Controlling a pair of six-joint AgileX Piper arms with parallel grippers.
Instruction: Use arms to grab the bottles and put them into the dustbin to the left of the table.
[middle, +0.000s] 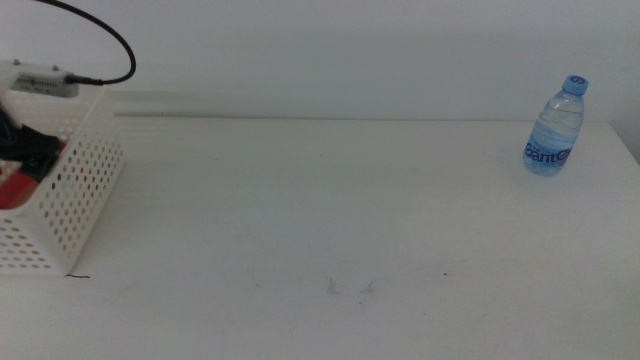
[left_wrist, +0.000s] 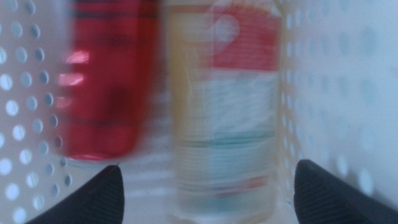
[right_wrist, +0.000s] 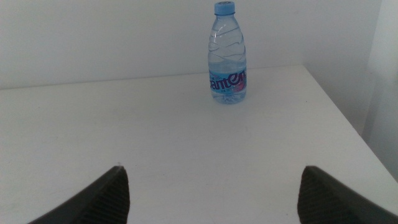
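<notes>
The white perforated dustbin (middle: 70, 190) stands at the table's left edge, and my left arm (middle: 28, 150) reaches down into it. Inside it, in the blurred left wrist view, a red can (left_wrist: 102, 81) and a yellow-liquid bottle (left_wrist: 227, 106) lie side by side. My left gripper (left_wrist: 208, 167) is open above them, its jaws wide apart and touching neither. A small blue-capped water bottle (middle: 553, 128) stands upright at the table's far right. My right gripper (right_wrist: 212, 171) is open and empty, facing that water bottle (right_wrist: 227, 56) from well short of it.
The white table (middle: 330, 210) has faint scuff marks near its front middle. A black cable (middle: 105, 40) loops above the dustbin. The table's right edge (right_wrist: 348, 118) runs close beside the water bottle.
</notes>
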